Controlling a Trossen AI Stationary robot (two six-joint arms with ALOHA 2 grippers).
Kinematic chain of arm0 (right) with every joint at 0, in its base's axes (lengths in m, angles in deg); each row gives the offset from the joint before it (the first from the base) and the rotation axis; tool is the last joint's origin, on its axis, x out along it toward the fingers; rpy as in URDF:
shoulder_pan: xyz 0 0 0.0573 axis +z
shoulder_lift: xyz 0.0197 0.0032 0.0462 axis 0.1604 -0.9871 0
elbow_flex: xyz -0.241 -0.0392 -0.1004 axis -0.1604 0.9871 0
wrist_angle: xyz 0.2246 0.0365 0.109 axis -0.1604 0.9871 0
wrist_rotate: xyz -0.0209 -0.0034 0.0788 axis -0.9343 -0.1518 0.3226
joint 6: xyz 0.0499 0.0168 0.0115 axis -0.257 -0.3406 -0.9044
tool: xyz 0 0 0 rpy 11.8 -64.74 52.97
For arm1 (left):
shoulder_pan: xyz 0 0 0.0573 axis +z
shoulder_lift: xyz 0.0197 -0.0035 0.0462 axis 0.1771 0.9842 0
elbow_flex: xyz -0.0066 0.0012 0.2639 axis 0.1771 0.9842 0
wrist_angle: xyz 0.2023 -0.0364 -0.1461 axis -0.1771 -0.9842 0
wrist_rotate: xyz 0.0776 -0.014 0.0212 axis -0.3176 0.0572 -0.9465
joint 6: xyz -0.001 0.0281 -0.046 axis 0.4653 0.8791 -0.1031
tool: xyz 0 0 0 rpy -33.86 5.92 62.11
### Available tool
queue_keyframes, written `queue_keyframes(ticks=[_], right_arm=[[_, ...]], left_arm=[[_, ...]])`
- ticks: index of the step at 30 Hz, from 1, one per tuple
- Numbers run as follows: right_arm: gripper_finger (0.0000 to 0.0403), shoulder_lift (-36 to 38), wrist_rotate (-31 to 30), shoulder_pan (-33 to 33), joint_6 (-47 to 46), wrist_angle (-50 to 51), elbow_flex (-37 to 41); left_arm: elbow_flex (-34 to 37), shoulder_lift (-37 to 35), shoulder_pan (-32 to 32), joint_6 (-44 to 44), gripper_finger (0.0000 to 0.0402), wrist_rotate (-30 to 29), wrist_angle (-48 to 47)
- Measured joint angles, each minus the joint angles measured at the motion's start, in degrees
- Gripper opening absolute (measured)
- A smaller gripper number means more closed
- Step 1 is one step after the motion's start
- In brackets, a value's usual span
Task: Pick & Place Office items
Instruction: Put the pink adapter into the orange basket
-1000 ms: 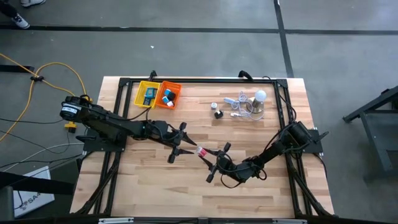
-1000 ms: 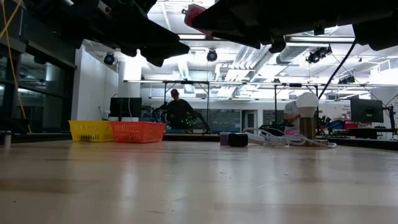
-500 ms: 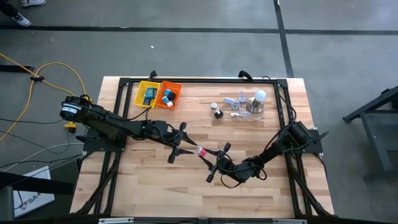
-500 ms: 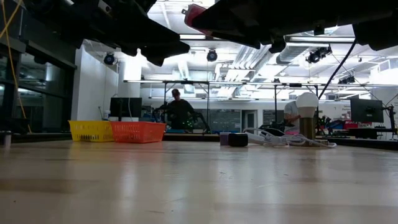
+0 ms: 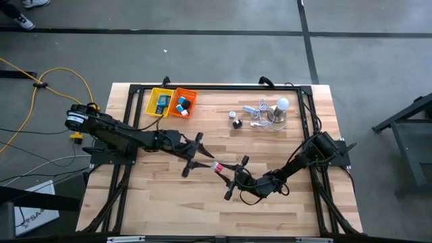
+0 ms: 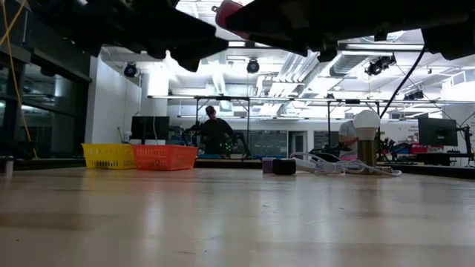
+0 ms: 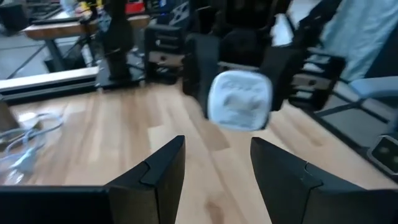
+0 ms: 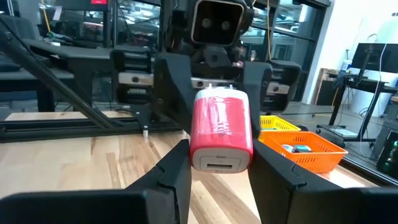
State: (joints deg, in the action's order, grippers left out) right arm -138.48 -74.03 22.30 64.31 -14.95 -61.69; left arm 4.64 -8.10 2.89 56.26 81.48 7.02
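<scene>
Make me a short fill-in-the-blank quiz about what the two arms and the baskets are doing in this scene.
1. The right gripper is shut on a ____-and-white packet.
2. The left gripper's fingers stand ____, holding nothing.
3. Beside the yellow basket stands an ____ basket.
4. The light bulb sits near the table's ____ edge in the high view.

Missing words: red; open; orange; far

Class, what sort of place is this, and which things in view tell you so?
Probably a robotics lab: two arms on a framed wooden table, exposed ceiling ducts and lights, and monitors on benches behind, where a person works.
</scene>
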Motion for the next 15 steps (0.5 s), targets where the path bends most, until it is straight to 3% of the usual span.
queue_keyframes(ticks=[4,15], right_arm=[[0.0117,0.0,0.06,-0.02,0.0,-0.02,0.0],[0.0117,0.02,1.47,-0.13,-0.89,-0.06,0.0]], left_arm=[[0.0,0.0,-0.02,0.02,0.0177,2.9,0.6],[0.0,0.0,-0.02,0.02,0.0177,3.15,2.26]])
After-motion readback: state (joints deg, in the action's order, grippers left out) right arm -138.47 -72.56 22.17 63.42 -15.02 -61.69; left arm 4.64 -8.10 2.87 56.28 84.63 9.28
